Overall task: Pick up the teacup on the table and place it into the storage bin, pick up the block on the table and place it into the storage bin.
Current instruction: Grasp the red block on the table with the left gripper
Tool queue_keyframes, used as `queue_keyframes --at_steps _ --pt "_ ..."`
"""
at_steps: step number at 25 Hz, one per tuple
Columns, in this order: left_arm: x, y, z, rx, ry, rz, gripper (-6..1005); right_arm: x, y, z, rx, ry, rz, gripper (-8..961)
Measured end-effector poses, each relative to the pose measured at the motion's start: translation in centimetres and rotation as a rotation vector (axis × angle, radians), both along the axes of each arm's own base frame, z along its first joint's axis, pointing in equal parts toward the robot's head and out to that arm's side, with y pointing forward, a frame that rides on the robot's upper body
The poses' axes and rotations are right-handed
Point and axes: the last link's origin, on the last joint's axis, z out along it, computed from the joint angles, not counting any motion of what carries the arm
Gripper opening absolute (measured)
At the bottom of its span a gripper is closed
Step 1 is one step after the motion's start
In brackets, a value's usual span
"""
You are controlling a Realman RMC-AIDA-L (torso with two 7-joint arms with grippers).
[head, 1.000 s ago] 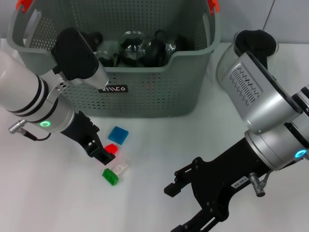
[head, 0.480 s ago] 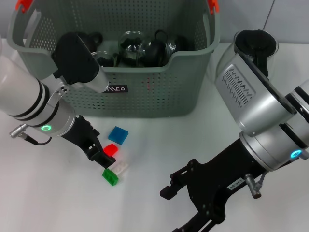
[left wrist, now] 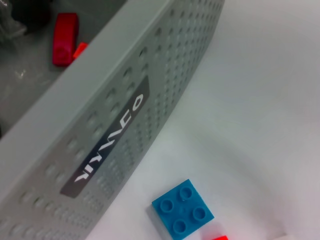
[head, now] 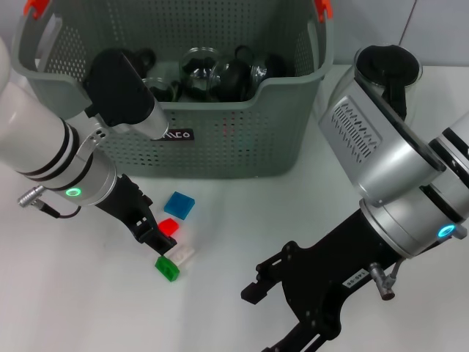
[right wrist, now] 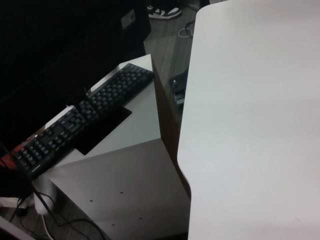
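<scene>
The red block lay on the table before the storage bin, toward the left edge, beside blue, white and green blocks. The left claw had stayed still at it over the last second; whether it pinched, I cannot tell. The right claw stayed spread near the front edge.

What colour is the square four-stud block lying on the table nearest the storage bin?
Blue block, clearest in the left wrist view, beside the storage bin.
</scene>
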Motion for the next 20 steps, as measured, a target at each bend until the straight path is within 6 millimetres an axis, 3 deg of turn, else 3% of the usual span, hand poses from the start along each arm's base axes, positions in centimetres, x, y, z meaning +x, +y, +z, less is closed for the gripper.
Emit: queue_keyframes --at_steps 20 --pt "-0.53 0.55 -0.51 0.023 0.015 0.009 855 -0.3 0.22 0.04 0.01 0.002 0.01 882"
